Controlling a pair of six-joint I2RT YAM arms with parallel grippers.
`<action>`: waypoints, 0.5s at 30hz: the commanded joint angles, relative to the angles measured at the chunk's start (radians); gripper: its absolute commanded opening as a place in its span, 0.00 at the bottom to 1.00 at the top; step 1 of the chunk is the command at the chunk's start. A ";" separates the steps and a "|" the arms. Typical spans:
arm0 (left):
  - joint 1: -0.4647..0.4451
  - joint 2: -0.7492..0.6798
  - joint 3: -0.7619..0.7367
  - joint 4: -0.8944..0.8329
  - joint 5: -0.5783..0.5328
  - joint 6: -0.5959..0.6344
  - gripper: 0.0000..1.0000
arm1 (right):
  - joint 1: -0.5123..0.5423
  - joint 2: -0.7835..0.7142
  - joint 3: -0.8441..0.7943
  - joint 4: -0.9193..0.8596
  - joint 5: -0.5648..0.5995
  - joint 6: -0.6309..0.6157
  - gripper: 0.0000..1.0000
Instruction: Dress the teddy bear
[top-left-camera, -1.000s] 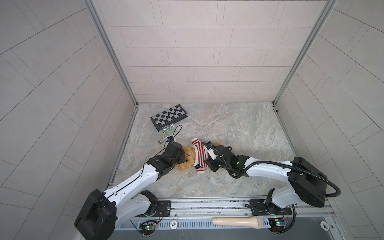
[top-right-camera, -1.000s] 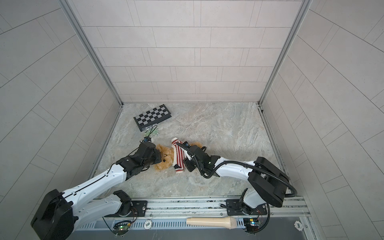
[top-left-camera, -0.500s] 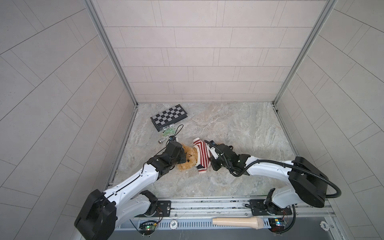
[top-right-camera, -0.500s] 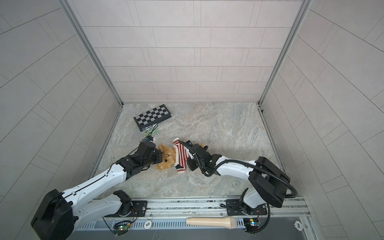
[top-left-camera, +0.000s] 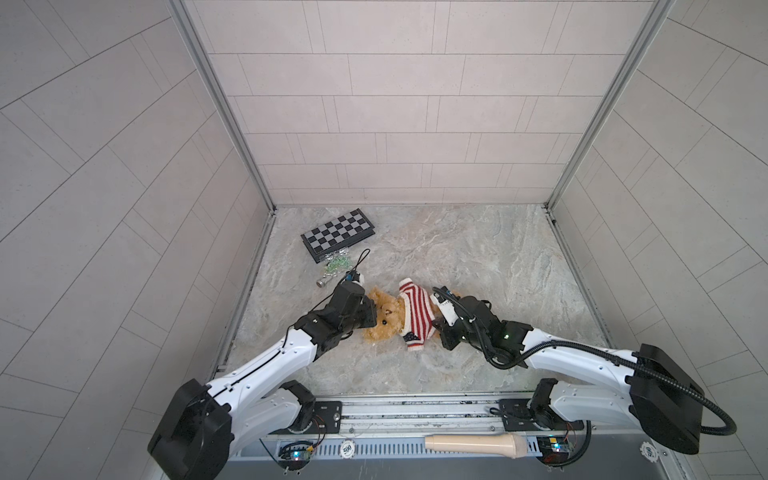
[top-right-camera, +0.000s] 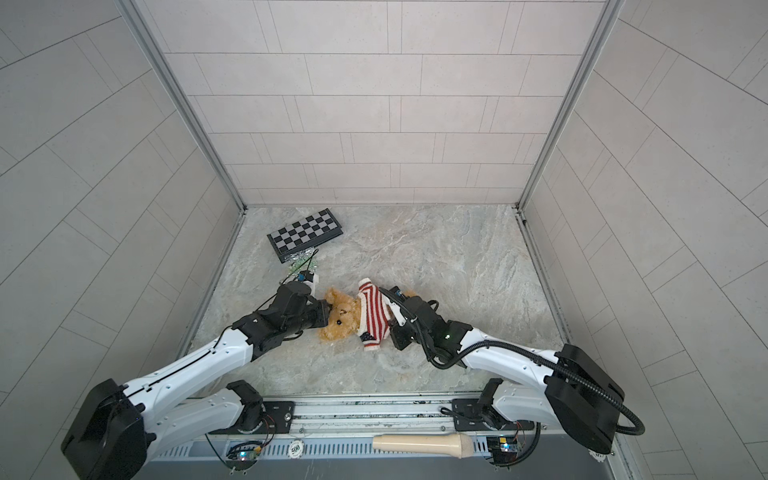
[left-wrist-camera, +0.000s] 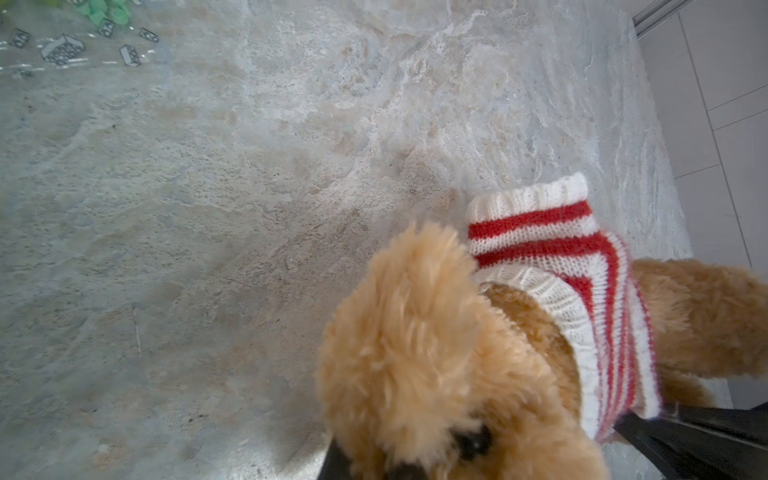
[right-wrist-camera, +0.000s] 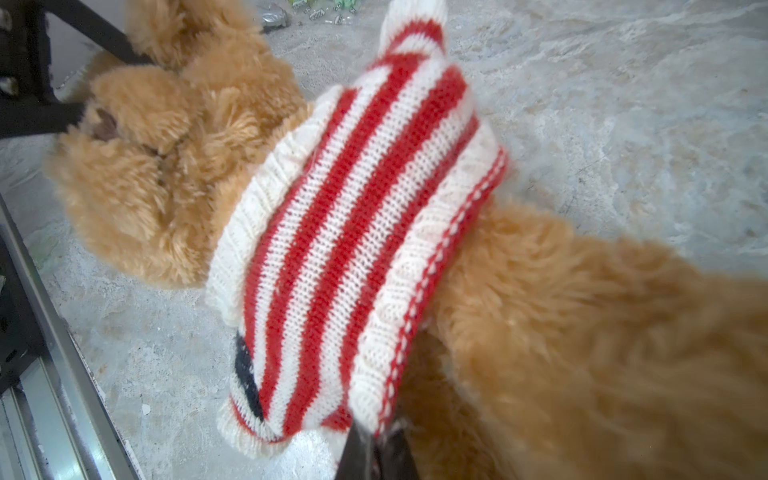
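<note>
While the left gripper (top-left-camera: 373, 316) clamps the teddy bear (top-left-camera: 387, 328) by the head (lower centre), the right gripper (right-wrist-camera: 376, 453) is pinched tight. It grips the striped sweater (right-wrist-camera: 353, 232) at the hem.

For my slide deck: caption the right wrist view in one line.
Right gripper, jaws pinching the hem of the red-and-white striped knit sweater pulled over the fluffy golden-tan plush teddy bear.

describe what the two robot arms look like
Both are white shells with chunky black joints and black wrists. The left arm has a thin black wire looping by the black left claw. The right arm carries a ribbed black hose and a green light behind the black right claw.
</note>
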 joint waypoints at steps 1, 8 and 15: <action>0.010 0.018 -0.005 0.080 0.064 0.045 0.00 | -0.010 0.039 0.022 -0.064 -0.030 -0.041 0.13; -0.086 0.116 0.045 0.159 0.130 0.024 0.00 | -0.010 0.169 0.140 -0.174 -0.093 -0.065 0.31; -0.085 0.184 0.087 0.155 0.104 0.026 0.00 | -0.012 0.200 0.158 -0.238 -0.059 -0.054 0.53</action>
